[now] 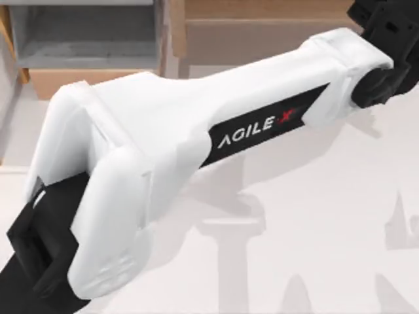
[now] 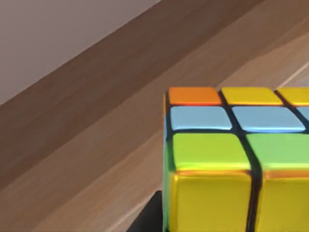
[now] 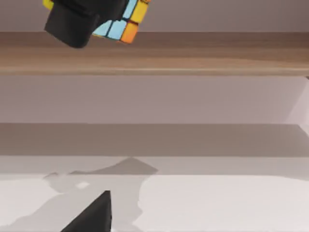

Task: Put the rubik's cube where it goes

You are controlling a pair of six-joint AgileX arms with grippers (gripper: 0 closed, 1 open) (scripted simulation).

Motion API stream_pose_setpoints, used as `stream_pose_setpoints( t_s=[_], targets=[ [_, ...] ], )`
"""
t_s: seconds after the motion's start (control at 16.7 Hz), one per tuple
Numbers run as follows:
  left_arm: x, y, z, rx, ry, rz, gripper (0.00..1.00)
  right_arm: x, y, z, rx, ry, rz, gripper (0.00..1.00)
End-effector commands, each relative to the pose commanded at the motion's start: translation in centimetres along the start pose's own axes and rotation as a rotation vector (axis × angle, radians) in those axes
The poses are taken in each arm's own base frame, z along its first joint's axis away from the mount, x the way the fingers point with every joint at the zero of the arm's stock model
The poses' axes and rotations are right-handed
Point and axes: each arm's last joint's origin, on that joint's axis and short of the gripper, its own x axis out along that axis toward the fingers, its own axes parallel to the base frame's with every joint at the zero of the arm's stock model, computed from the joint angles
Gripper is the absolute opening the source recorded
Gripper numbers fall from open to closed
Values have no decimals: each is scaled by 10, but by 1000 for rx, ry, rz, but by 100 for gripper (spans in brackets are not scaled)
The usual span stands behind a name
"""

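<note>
One arm, my left (image 1: pixel 163 150), stretches across the table toward its far right corner. Its gripper (image 3: pixel 79 19) appears clamped on the rubik's cube (image 2: pixel 231 159), carried above a wooden shelf (image 2: pixel 96 121). I cannot tell the state of my right gripper's fingers.

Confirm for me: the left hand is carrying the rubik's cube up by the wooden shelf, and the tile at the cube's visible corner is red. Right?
Not quite. The corner tile of the rubik's cube is orange, not red; the left wrist view shows it beside a yellow tile, above a blue row. The rest stands: the right wrist view shows the left hand with the cube by the wooden shelf.
</note>
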Motion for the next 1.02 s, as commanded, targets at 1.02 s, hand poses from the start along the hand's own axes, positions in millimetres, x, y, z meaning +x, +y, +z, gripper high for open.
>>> stream_pose_setpoints(
  t_s=[1.02],
  targets=[
    [-89, 367, -134, -172, 1163, -140, 0, 0, 0, 0, 0, 0, 0, 100]
  ],
)
